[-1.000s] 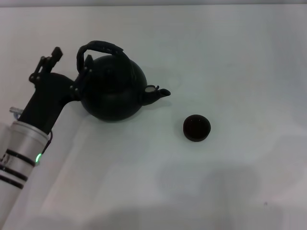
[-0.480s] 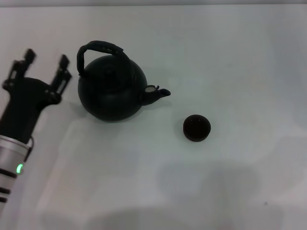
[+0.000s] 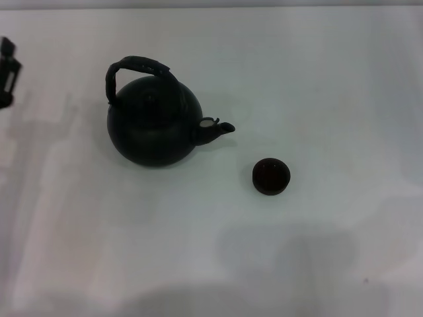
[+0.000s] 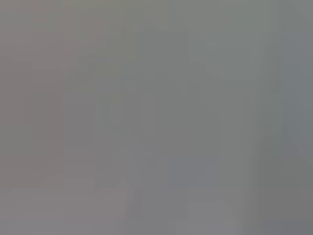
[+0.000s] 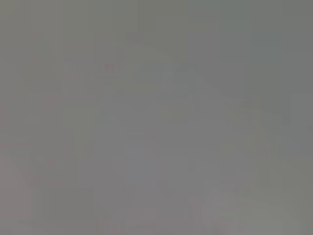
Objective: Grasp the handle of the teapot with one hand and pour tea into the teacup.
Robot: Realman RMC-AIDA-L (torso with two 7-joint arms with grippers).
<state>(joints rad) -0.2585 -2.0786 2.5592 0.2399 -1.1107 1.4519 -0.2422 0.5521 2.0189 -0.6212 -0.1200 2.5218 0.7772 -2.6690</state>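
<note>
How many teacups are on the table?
1. The teacup stands apart from the teapot, off its spout side and nearer the robot. Both wrist views show nothing.

**Just a plain white table, really**

Aside from the main stuff, all that's left in the head view is the white table (image 3: 317, 79). It's a smooth, pale surface filling pretty much the whole view, with soft grey shadows across the near part and along the left side. A thin darker strip runs along the far edge. Both wrist views show nothing but flat grey.
</note>
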